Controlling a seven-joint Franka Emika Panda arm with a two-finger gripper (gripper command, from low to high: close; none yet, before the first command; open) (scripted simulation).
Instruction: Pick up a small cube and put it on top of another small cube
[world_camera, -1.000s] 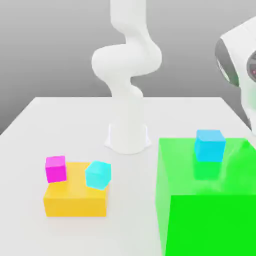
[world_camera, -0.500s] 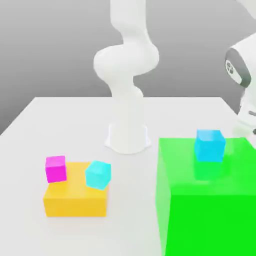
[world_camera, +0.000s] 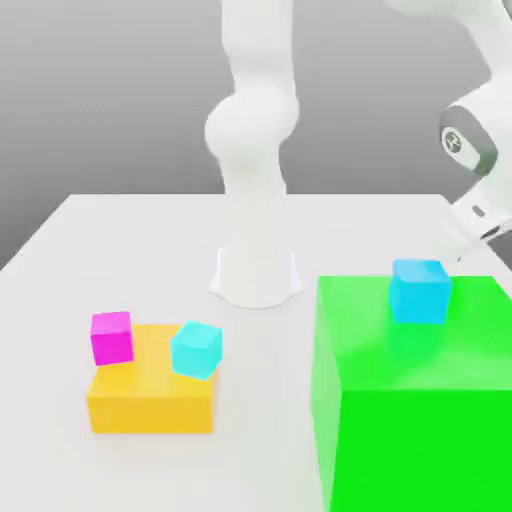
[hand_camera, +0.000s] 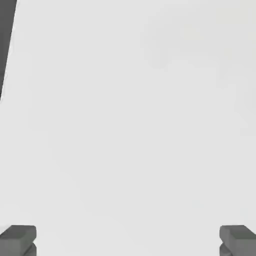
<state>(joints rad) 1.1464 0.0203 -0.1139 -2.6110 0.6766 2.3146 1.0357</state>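
gripper (hand_camera: 128, 241): fingers spread wide, nothing between them, bare white table (world_camera: 140, 235) beneath
yellow cube: cannot tell where it is
cyan cube (world_camera: 419, 290): on green block (world_camera: 420, 400), at 3 o'clock from arm base (world_camera: 256, 275)
magenta cube (world_camera: 111, 337): on orange-yellow block (world_camera: 150, 392), second cyan cube (world_camera: 195, 350) at its 3 o'clock

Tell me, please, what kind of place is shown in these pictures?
Most likely a simulated robot test bench, not a real room. A plain white table carries a white arm's base and flat-coloured blocks: a big green block and an orange-yellow block. The backdrop is bare grey.
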